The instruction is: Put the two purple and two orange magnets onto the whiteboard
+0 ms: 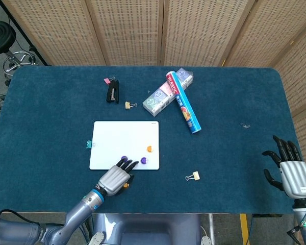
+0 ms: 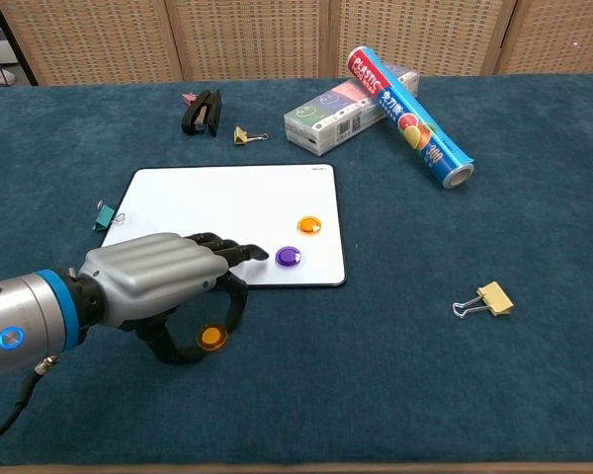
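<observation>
On the blue bench (image 1: 51,117), seen from the head view, the whiteboard (image 1: 117,138) lies flat near the middle; on it sit an orange magnet (image 1: 149,148) near its right edge, a purple magnet (image 1: 145,161) just below that, and a second purple magnet (image 1: 124,158) at its front edge, partly covered by the fingertips of the left hand (image 1: 114,178); the left hand lies at the whiteboard's front edge, fingers reaching onto it; the right hand (image 1: 288,168) rests well to the right of the whiteboard, fingers spread wide and holding nothing; beyond the whiteboard lie a black stapler (image 1: 112,91), a tissue pack (image 1: 166,95) and a roll of plastic wrap (image 1: 183,102).

In the chest view, the left hand (image 2: 168,281) arches over a second orange magnet (image 2: 211,337) lying on the bench just in front of the whiteboard (image 2: 217,202); thumb and a finger curl down on either side of this magnet, but whether they pinch it cannot be told; the orange magnet (image 2: 309,225) and purple magnet (image 2: 289,257) sit on the whiteboard's right part; a gold binder clip (image 2: 486,297) lies to the right of the whiteboard.
</observation>
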{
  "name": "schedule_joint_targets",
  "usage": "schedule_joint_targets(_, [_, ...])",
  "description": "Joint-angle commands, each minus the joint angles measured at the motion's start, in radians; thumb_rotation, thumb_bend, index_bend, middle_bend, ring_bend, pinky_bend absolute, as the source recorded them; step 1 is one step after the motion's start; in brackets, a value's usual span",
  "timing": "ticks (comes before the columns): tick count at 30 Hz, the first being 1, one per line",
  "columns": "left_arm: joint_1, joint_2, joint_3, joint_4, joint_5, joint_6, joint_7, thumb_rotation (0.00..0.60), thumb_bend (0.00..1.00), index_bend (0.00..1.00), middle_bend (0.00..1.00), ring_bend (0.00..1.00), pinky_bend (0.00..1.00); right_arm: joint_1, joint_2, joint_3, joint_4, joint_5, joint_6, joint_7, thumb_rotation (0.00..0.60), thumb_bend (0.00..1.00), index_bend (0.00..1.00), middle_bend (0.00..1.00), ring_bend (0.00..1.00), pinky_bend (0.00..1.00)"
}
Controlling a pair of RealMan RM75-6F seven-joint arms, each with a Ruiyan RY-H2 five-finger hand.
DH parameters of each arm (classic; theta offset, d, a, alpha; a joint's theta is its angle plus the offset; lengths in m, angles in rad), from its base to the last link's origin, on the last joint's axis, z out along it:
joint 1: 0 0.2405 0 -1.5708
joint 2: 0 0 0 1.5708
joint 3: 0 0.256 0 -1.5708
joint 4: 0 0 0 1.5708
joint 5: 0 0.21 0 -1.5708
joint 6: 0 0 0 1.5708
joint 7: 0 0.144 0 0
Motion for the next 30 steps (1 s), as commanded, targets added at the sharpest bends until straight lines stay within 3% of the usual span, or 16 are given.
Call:
schedule_joint_targets(1, [0.0, -0.001, 0.0, 0.0, -0.002, 0.001, -0.001, 0.6, 0.31, 0.51, 0.0, 0.0, 0.0, 0.0, 0.0, 0.0, 0.0, 0.0, -0.001, 0.0, 0.6, 0.4, 0.32, 0.0, 0.0, 0.0])
schedule_joint_targets(20, [-0.009, 0.027, -0.008, -0.029, -0.001, 0.024, -0.011, 0.6, 0.32, 0.52, 0.0, 0.0, 0.0, 0.0, 0.002, 0.0, -0.005, -0.002, -0.013, 0.0, 0.6, 0.4, 0.33, 0.0, 0.0, 0.0])
schedule_joint_targets(30, [-0.056, 0.08, -0.098, -0.052, -0.045, 0.031, -0.005, 0.6, 0.32, 0.52, 0.0, 0.0, 0.0, -0.001, 0.003, 0.0, -0.006, -0.002, -0.016, -0.001, 0.6, 0.4, 0.34, 0.0, 0.0, 0.0])
